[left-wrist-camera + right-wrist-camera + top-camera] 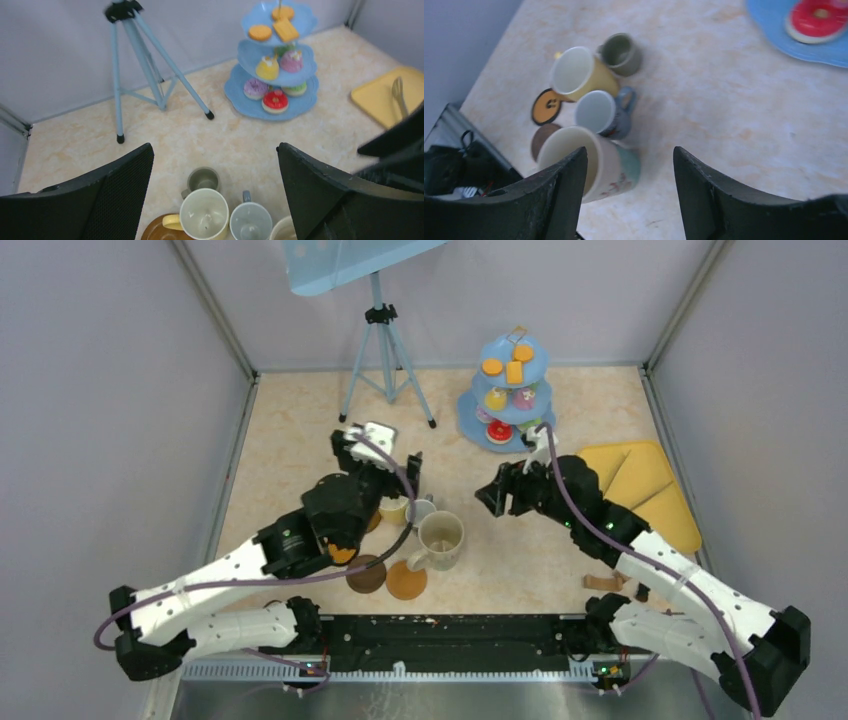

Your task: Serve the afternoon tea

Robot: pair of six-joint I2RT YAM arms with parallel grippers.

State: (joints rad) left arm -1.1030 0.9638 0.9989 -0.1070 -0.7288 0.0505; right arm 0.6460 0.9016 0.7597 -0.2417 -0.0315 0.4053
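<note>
1. The light-blue three-tier cake stand [470, 412] is upright at the far side of the table [300, 430], right of centre.
2. Toy cakes are on every tier: orange biscuits [260, 32] on top, a yellow cake [267, 68] in the middle, a red doughnut [275, 100] on the bottom.
3. Four mugs cluster upright and empty mid-table. The large cream mug [440, 540] is nearest, with the near grey mug [601, 112] just beyond it, then the yellow mug [579, 75] and the far grey mug [621, 52].
4. A dark brown coaster [366, 575] and a lighter brown coaster [406, 581] lie flat side by side just in front of the cream mug. A third coaster [155, 231] peeks out under the yellow mug.

The cream mug [441, 538] looks glazed and glossy, the cake stand [235, 92] smooth, the table [290, 440] matt and marbled.
</note>
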